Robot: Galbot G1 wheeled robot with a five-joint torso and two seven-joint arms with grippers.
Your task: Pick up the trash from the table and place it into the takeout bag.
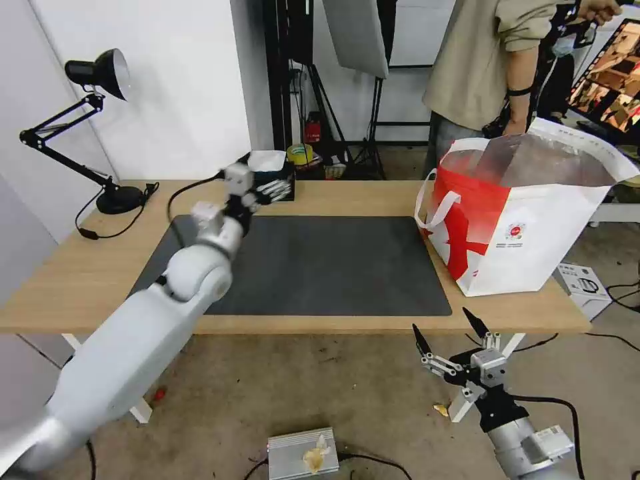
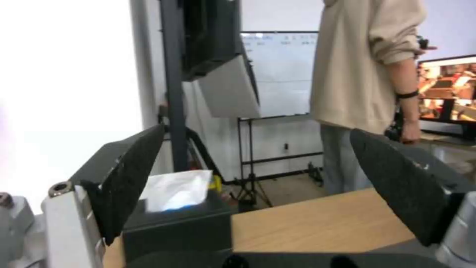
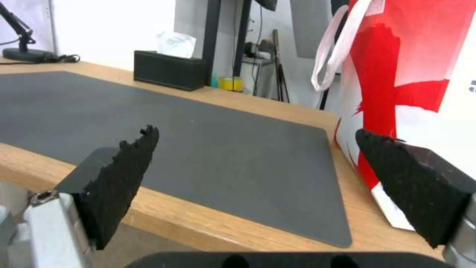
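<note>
The left gripper (image 1: 267, 190) reaches across the table (image 1: 80, 280) to its far edge, hovering over the far left corner of the dark grey mat (image 1: 320, 267), just in front of the black tissue box (image 2: 178, 223); the left wrist view shows its jaws spread wide with nothing between them. The right gripper (image 1: 450, 333) hangs a little above and in front of the table's near edge toward the right, jaws likewise wide and empty, pointing across the tabletop. The takeout bag (image 1: 527, 233) stands upright on the right end of the table, just beside the mat's right edge, its mouth open so the silver foil lining shows, and a white strap handle (image 3: 332, 52) loops down on its left side. A black desk lamp (image 1: 100, 120) stands at the far left of the table. Behind the bag, a person's hand (image 1: 513, 125) hangs close to its far rim; whether it touches cannot be told. The mat lies bare.
</note>
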